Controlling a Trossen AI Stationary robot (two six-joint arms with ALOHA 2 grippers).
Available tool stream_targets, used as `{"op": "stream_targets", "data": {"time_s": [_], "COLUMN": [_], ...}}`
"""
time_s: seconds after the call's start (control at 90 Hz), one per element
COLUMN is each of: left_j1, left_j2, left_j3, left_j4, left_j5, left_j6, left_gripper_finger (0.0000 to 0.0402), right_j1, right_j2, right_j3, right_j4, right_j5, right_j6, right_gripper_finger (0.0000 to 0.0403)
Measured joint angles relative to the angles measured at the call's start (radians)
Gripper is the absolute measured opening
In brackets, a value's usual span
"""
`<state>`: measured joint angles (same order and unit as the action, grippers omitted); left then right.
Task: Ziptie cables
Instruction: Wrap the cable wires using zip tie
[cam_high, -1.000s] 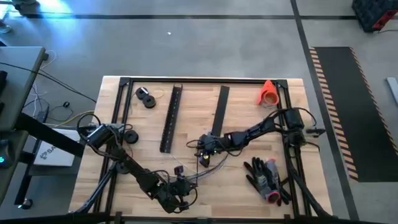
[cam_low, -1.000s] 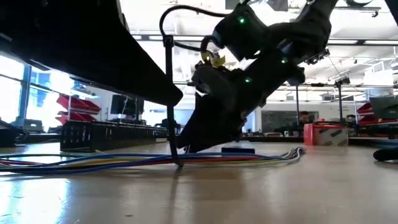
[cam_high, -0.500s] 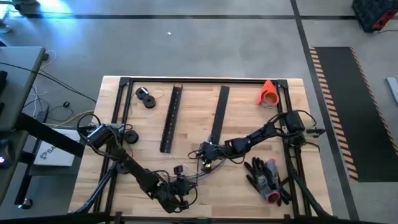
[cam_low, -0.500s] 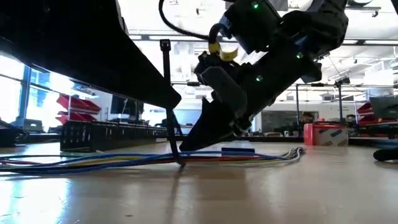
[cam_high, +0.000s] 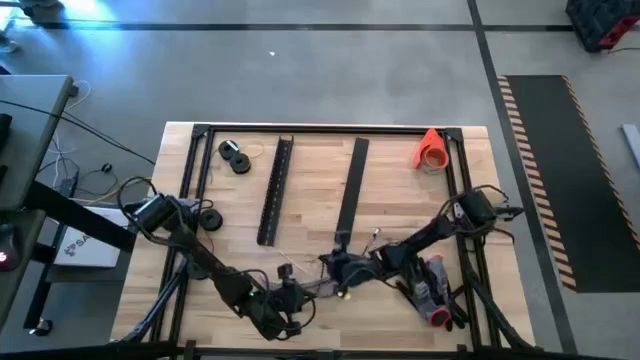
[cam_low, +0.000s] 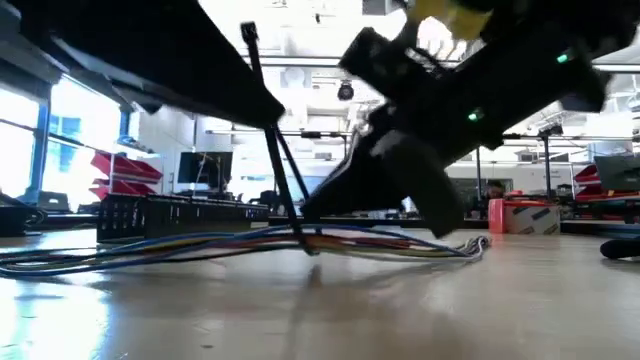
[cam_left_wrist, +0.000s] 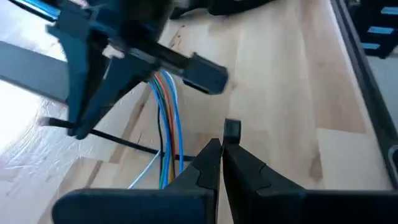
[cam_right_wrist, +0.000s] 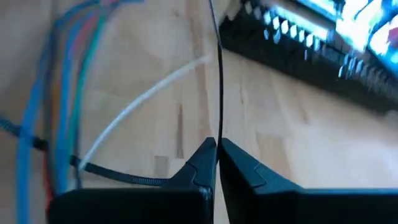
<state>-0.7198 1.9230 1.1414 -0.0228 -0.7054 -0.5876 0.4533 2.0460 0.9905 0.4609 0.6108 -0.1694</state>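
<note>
The cables (cam_left_wrist: 166, 102) are a loose bundle of thin blue, orange, green and red wires lying on the wooden table near its front edge (cam_low: 200, 248) (cam_right_wrist: 62, 74). A black zip tie (cam_low: 270, 130) crosses under them and slants up from the bundle. My left gripper (cam_left_wrist: 222, 148) is shut at the tie's head end, just in front of the bundle (cam_high: 287, 300). My right gripper (cam_right_wrist: 216, 148), also shut, holds the tie's strap on the bundle's far right side (cam_high: 340, 265). My left gripper pinches the zip tie just below its square head (cam_left_wrist: 232, 129) between its two fingertips. The head sticks out beyond the tips, and the strap (cam_left_wrist: 124, 142) runs on under the wires. My right gripper pinches the thin strap (cam_right_wrist: 219, 127) at its fingertips. The strap runs straight on beyond the fingers, drawn taut, while another stretch (cam_right_wrist: 124, 178) leads to the wires.
Two long black slotted bars (cam_high: 275, 190) (cam_high: 352, 180) lie across the far half of the table. An orange roll (cam_high: 432, 150) sits at the far right corner, black spools (cam_high: 234, 156) at the far left, gloves (cam_high: 428, 285) at the near right.
My right gripper has moved toward the table's near edge, closing on my left gripper, and now sits slightly higher over the wires. The zip tie has tipped from nearly upright to slanting, its top end higher. The wire bundle has shifted with it.
</note>
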Motion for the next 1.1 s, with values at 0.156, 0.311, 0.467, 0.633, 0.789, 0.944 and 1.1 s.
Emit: {"op": "stream_targets", "data": {"time_s": [0.156, 0.311, 0.467, 0.633, 0.789, 0.944, 1.1], "left_j1": [0.031, 0.054, 0.080, 0.086, 0.085, 0.106, 0.115], "left_j2": [-0.005, -0.005, -0.006, -0.006, -0.007, -0.007, -0.007], "left_j3": [0.000, 0.000, 0.000, 0.000, 0.000, 0.000, 0.000], "left_j4": [-0.004, -0.001, 0.009, 0.027, 0.031, 0.048, 0.051], "left_j5": [0.110, 0.140, 0.227, 0.267, 0.296, 0.344, 0.358], "left_j6": [0.023, 0.067, 0.086, 0.095, 0.095, 0.101, 0.119], "left_gripper_finger": [0.0000, 0.0000, 0.0000, 0.0000, 0.0000, 0.0000, 0.0000], "right_j1": [0.022, 0.027, 0.045, 0.046, 0.046, 0.046, 0.044], "right_j2": [0.000, 0.016, 0.036, 0.036, 0.036, 0.037, 0.037], "right_j3": [0.000, 0.000, 0.000, -0.074, -0.120, -0.100, -0.086], "right_j4": [0.101, 0.107, 0.170, 0.267, 0.351, 0.350, 0.352], "right_j5": [-0.001, 0.003, 0.013, 0.023, 0.003, -0.021, 0.002], "right_j6": [-0.181, -0.296, -0.398, -0.401, -0.505, -0.571, -0.623], "right_gripper_finger": [0.0000, 0.0000, 0.0000, 0.0000, 0.0000, 0.0000, 0.0000]}}
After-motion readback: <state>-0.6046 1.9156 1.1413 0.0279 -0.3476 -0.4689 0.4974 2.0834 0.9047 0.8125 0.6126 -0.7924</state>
